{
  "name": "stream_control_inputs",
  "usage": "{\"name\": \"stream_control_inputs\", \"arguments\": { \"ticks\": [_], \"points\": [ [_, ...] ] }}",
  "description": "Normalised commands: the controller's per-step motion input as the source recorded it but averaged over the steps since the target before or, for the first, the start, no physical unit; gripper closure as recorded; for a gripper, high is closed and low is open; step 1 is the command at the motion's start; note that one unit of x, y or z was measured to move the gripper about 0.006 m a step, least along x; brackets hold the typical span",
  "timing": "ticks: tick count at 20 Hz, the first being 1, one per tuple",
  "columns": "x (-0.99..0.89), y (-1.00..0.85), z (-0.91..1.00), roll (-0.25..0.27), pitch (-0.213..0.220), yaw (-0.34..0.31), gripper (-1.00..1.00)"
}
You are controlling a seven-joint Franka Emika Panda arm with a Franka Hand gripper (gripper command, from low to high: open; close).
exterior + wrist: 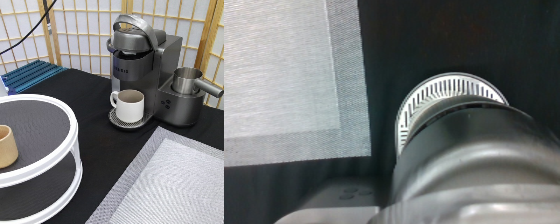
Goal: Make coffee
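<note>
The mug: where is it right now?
In the exterior view's middle, the mug stands on the coffee machine's drip tray, under its spout. No gripper shows there.

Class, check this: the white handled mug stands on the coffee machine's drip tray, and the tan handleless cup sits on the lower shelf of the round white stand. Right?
Not quite. The tan cup sits on the round white stand's upper shelf, as the exterior view shows. The white mug does stand on the coffee machine's drip tray.

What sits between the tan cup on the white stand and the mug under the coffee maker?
Only bare black tabletop separates the tan cup from the mug in the exterior view; the gripper isn't visible there.
</note>
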Motion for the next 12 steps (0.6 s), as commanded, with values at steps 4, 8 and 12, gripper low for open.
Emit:
{"name": "stream_control_inputs", "arguments": {
  "ticks": [4, 8, 12],
  "points": [
    [0.24, -0.01, -0.21, -0.135, 0.089, -0.003, -1.0],
    [0.14, -0.01, -0.44, -0.153, 0.061, -0.002, -1.0],
    [0.01, -0.1, -0.54, -0.147, 0.051, 0.0, -1.0]
  ]
}}
